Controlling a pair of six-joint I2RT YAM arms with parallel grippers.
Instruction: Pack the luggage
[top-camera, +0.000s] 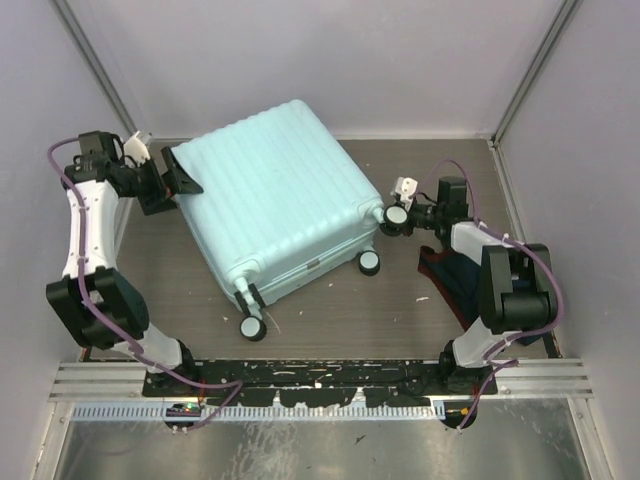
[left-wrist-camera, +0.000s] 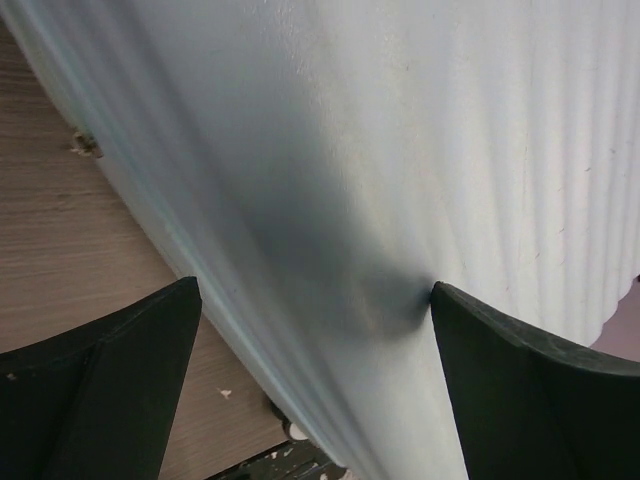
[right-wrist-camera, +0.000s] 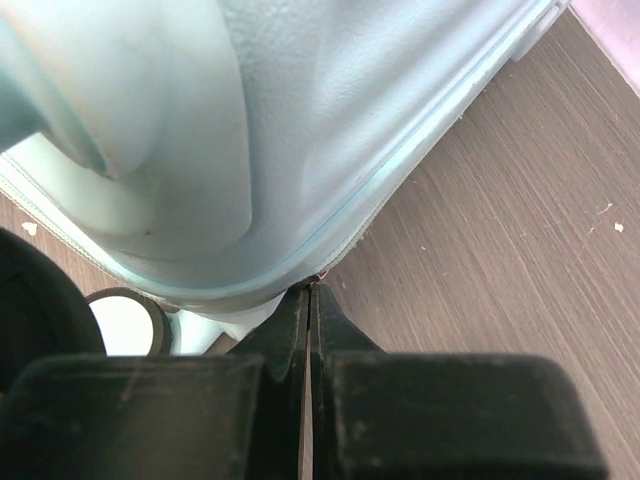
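The luggage (top-camera: 275, 205) is a pale mint-blue ribbed hard-shell suitcase. It lies shut and turned at an angle on the table, wheels toward the near right. My left gripper (top-camera: 172, 185) is open at its far-left corner. In the left wrist view the shell (left-wrist-camera: 400, 150) fills the gap of the left gripper (left-wrist-camera: 312, 288), and the right fingertip (left-wrist-camera: 445, 300) touches it. My right gripper (top-camera: 400, 220) is shut at the suitcase's right corner. In the right wrist view the right gripper (right-wrist-camera: 309, 290) has its tips against the zipper seam of the luggage (right-wrist-camera: 330, 120). A tiny reddish speck shows there.
A dark heap of cloth (top-camera: 450, 280) lies on the table under my right arm. Small suitcase wheels (top-camera: 370, 262) (right-wrist-camera: 125, 322) stick out toward the near edge. Wood-grain tabletop (top-camera: 330, 320) lies in front of the suitcase. Pale enclosure walls stand on three sides.
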